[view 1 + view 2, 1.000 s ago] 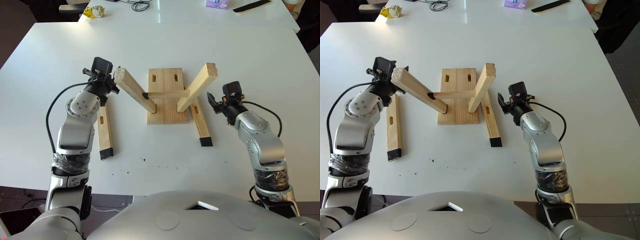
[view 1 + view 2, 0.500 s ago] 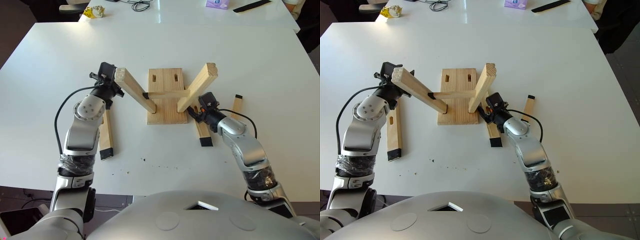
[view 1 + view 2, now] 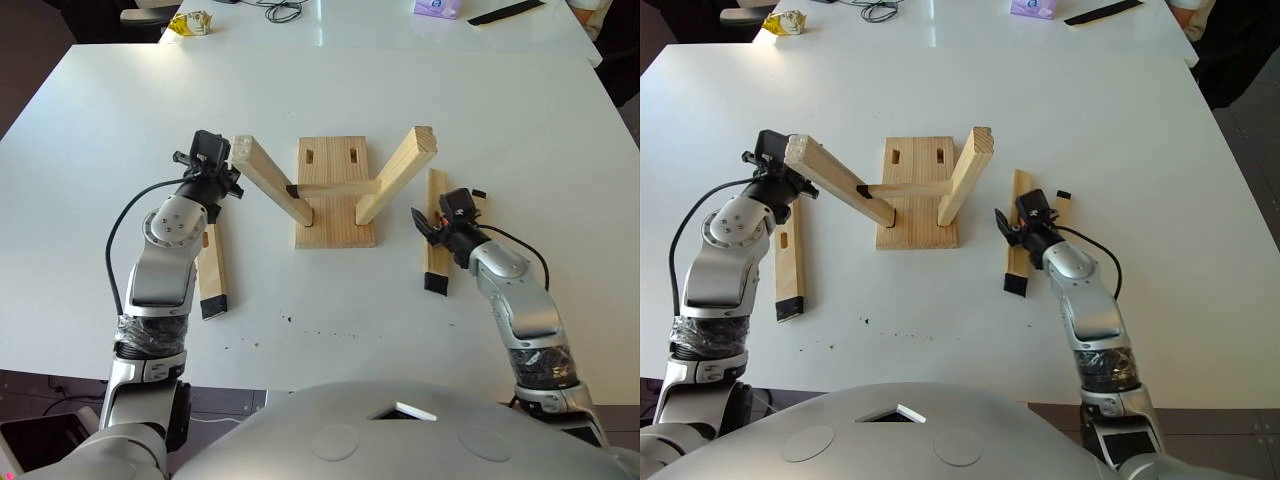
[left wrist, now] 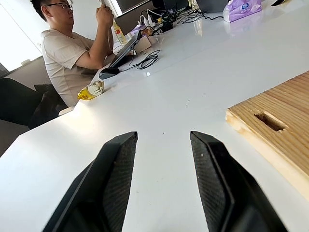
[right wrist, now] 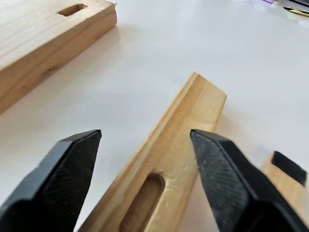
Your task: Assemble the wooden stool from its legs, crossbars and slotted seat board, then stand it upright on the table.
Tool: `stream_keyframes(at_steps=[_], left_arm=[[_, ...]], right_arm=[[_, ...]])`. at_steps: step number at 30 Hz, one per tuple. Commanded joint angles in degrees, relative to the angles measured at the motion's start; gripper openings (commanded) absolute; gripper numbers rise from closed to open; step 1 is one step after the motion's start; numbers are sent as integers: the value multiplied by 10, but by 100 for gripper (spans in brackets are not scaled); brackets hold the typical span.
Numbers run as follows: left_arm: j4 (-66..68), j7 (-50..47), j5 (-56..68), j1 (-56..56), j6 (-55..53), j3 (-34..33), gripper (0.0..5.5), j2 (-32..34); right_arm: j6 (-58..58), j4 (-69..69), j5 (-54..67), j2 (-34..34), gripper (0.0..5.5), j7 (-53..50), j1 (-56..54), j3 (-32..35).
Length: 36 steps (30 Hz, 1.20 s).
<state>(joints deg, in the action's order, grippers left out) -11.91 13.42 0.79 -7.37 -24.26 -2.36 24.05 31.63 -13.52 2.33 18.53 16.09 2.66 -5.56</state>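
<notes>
The slotted seat board (image 3: 335, 222) lies flat mid-table. Two legs stand in it, splayed apart: a left one (image 3: 268, 178) and a right one (image 3: 398, 176), joined by a crossbar (image 3: 335, 187). One loose leg (image 3: 210, 268) lies on the table left of the board, another (image 3: 434, 240) to its right. My left gripper (image 4: 162, 137) is open and hovers by the top of the left standing leg, above the far end of the loose one. My right gripper (image 5: 145, 137) is open, its fingers astride the right loose leg near its slot. A short crossbar (image 3: 1061, 204) peeks out behind it.
A yellow packet (image 3: 188, 22), cables (image 3: 280, 10), a purple tissue pack (image 3: 435, 8) and a black strip (image 3: 505, 11) lie on the far table. Small dark specks (image 3: 300, 322) dot the white table (image 3: 320, 90) near the front edge.
The right gripper swung in to the loose leg beside the seat board, then back right; that leg now lies farther right, away from the board. The left gripper shifted only slightly.
</notes>
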Motion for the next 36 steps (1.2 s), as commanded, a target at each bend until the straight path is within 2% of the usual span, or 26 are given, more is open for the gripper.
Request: stream_keyframes(at_steps=[1,7,11,16,22,29,36], left_arm=[[-11,-3,-8,13,-3,-10,203,3],[-50,63,17,80,-30,-32,203,53],[-91,128,47,118,-65,-17,203,82],[-154,222,93,146,-125,25,203,128],[-206,314,235,116,-261,0,203,162],[-224,326,362,76,-359,-30,203,155],[-234,298,384,53,-369,35,203,133]], right_arm=[[22,-16,4,27,342,15,26,24],[46,-65,24,31,342,25,-10,60],[49,-75,43,30,342,25,-45,89],[25,-25,54,43,342,41,-110,104],[-30,87,59,68,342,95,-202,100],[-83,208,51,88,342,125,-279,96],[-157,341,63,33,342,173,-354,58]])
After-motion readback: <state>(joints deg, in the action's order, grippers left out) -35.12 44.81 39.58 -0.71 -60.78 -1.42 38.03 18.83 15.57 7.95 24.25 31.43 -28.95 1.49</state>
